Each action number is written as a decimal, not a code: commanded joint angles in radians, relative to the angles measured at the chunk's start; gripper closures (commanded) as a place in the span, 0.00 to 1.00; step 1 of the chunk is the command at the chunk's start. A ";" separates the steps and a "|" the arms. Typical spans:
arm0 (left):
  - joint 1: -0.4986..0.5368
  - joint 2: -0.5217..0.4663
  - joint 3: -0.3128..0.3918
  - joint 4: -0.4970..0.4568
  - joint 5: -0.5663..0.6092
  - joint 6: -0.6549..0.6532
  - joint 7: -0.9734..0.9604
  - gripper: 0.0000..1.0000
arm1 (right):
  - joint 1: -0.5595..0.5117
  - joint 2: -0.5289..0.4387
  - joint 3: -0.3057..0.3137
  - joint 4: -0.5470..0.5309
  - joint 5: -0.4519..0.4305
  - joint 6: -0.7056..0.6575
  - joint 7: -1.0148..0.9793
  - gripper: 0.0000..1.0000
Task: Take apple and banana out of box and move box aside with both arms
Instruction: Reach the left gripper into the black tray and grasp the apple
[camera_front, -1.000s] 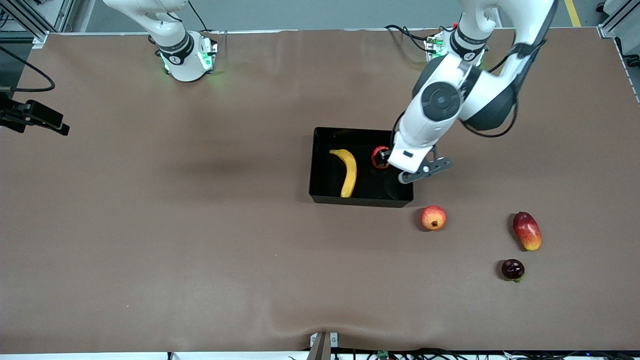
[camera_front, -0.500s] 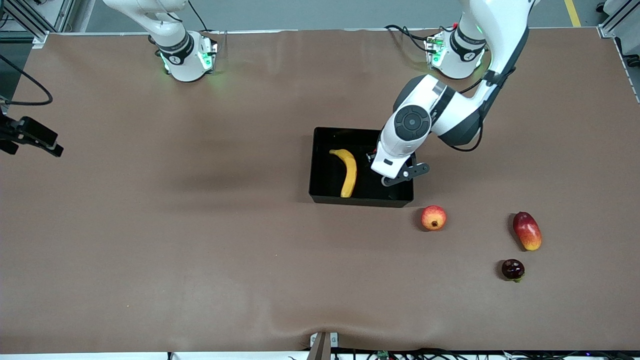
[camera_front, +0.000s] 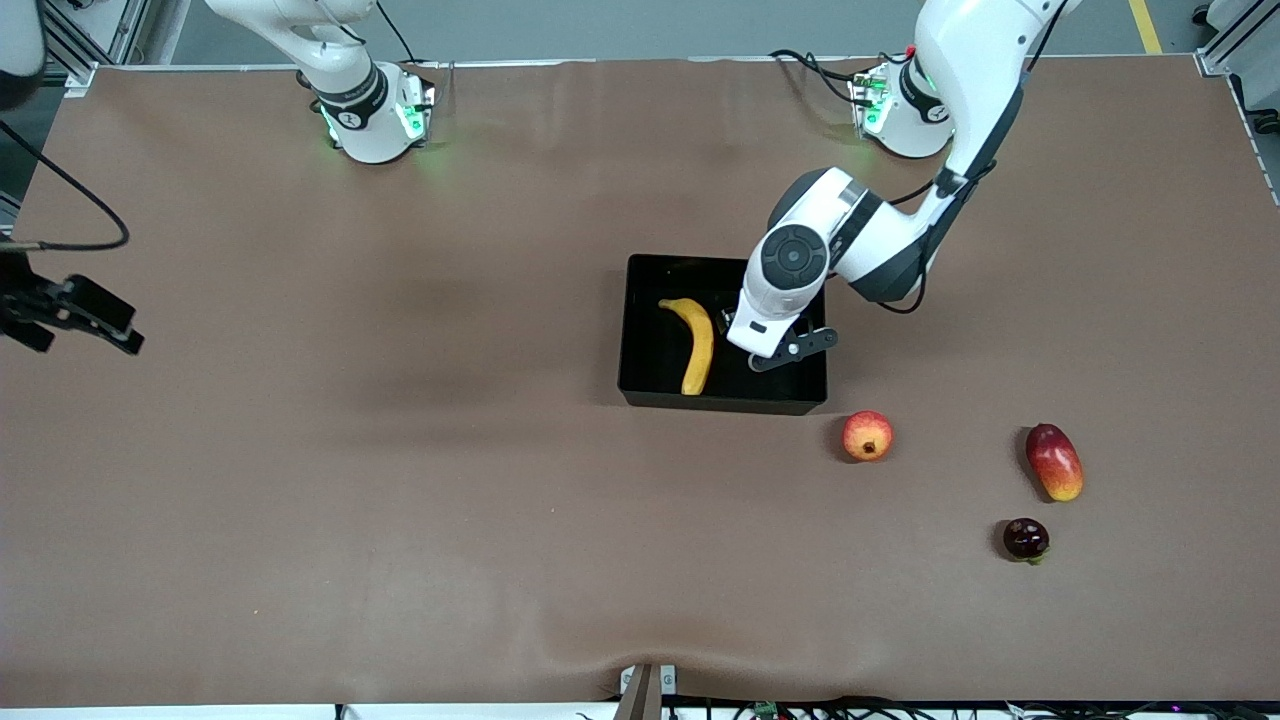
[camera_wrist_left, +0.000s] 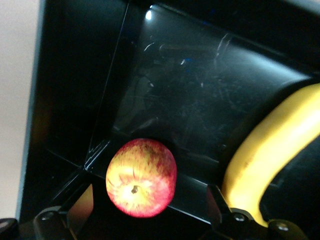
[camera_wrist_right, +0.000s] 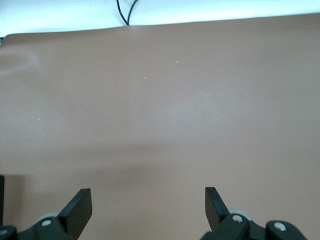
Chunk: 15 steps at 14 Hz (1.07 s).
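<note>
Two fruits are still in the box (camera_front: 640, 330), so start with the apple (camera_wrist_left: 141, 177): your left gripper (camera_wrist_left: 135, 220) hangs spread wide straddling it, near the box's corner toward the left arm's end. Lower until the fingers (camera_wrist_left: 220, 202) flank the widest part of the apple, then close gently; its skin is smooth and round and may roll, and I judge the low glossy wall close enough to snag a finger. Lift straight up before carrying it off. The banana (camera_front: 696, 343) lies just beside the apple, long, curved and yellow, so keep the finger on that side clear of it. The box is shiny black plastic, scuffed on its floor. Well apart from the box, your right gripper (camera_wrist_right: 145, 207) waits spread over bare brown table (camera_wrist_right: 165, 110).
</note>
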 joint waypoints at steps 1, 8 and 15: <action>-0.008 0.027 0.002 0.000 0.057 0.017 -0.049 0.00 | 0.006 0.008 -0.001 0.007 0.005 0.013 -0.003 0.00; -0.020 0.075 0.002 -0.003 0.095 0.057 -0.104 0.00 | 0.017 0.007 -0.001 0.002 0.004 -0.013 -0.003 0.00; -0.017 0.058 0.000 -0.002 0.095 0.043 -0.115 0.00 | 0.012 0.005 -0.003 0.005 -0.007 -0.053 0.002 0.00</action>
